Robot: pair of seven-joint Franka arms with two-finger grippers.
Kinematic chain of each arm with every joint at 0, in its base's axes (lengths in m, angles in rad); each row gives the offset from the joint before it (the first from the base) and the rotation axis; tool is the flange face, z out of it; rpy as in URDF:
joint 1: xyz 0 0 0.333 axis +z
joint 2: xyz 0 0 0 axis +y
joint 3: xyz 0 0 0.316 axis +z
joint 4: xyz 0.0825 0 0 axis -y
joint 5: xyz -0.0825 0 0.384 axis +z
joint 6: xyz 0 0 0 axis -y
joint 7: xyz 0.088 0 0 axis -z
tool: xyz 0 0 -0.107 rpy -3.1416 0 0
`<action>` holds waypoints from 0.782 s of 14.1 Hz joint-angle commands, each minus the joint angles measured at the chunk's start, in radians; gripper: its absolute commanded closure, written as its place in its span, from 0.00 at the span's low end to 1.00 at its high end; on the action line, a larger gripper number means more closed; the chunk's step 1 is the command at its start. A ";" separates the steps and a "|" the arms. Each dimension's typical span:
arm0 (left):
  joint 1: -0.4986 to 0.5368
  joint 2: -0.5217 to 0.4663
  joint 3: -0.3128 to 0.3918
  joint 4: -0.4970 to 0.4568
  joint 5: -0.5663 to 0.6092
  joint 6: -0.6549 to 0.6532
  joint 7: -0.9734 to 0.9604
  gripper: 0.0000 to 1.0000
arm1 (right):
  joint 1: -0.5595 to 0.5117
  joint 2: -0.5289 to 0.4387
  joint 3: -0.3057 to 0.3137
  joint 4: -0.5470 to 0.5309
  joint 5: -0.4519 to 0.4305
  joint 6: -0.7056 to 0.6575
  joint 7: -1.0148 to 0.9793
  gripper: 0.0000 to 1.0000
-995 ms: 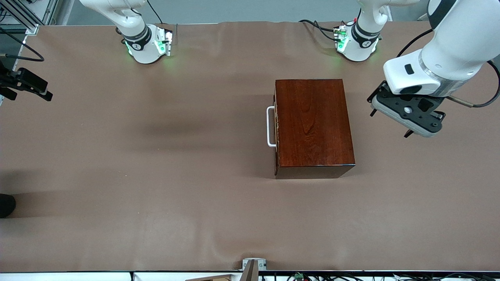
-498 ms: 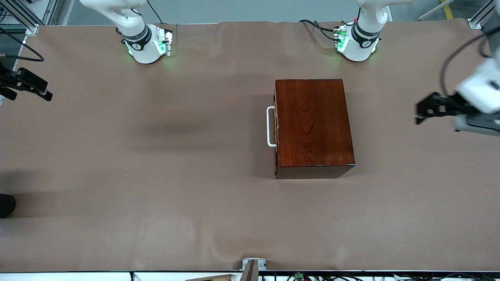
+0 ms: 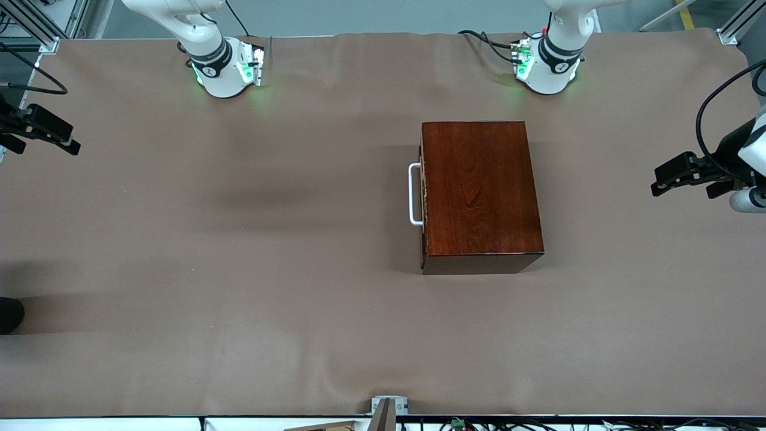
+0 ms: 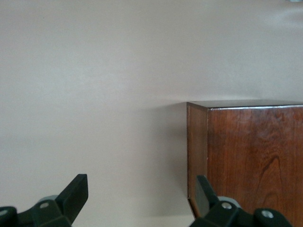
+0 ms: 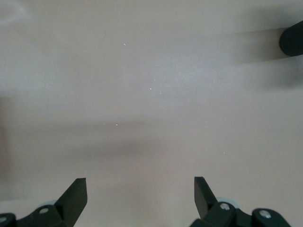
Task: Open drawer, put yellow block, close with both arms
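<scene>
One drawer (image 3: 423, 194) shut, handle (image 3: 413, 194) facing right arm's end, both jaws open

You face a table (image 3: 239, 269) under a wrinkled brown cover, grey floor (image 3: 359, 15) along its top edge, aluminium framing (image 3: 36, 27) at one corner.

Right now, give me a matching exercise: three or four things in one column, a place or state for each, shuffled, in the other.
Things:
1. drawer
2. left gripper
3. right gripper
4. white handle

Places or states:
A. open, at the right arm's end of the table
B. pushed fully into the wooden box
C. open, at the left arm's end of the table
D. fixed on the drawer front

Pairs: 1-B, 2-C, 3-A, 4-D
</scene>
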 commanded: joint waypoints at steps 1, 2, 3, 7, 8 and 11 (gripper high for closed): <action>0.010 -0.041 -0.009 -0.046 -0.013 0.023 -0.024 0.00 | -0.006 -0.008 0.005 0.002 0.002 -0.008 0.008 0.00; 0.012 -0.045 -0.009 -0.046 -0.015 0.019 -0.023 0.00 | -0.006 -0.008 0.004 0.002 0.002 -0.008 0.009 0.00; 0.000 -0.047 -0.003 -0.046 -0.015 0.017 -0.021 0.00 | -0.006 -0.008 0.005 0.002 0.002 -0.008 0.009 0.00; -0.189 -0.065 0.177 -0.049 -0.015 -0.006 0.005 0.00 | -0.008 -0.008 0.005 0.002 0.002 -0.008 0.009 0.00; -0.236 -0.073 0.232 -0.055 -0.016 -0.014 0.014 0.00 | -0.006 -0.008 0.005 0.002 0.002 -0.008 0.009 0.00; -0.274 -0.090 0.279 -0.077 -0.016 -0.024 0.051 0.00 | -0.006 -0.008 0.005 0.002 0.002 -0.008 0.009 0.00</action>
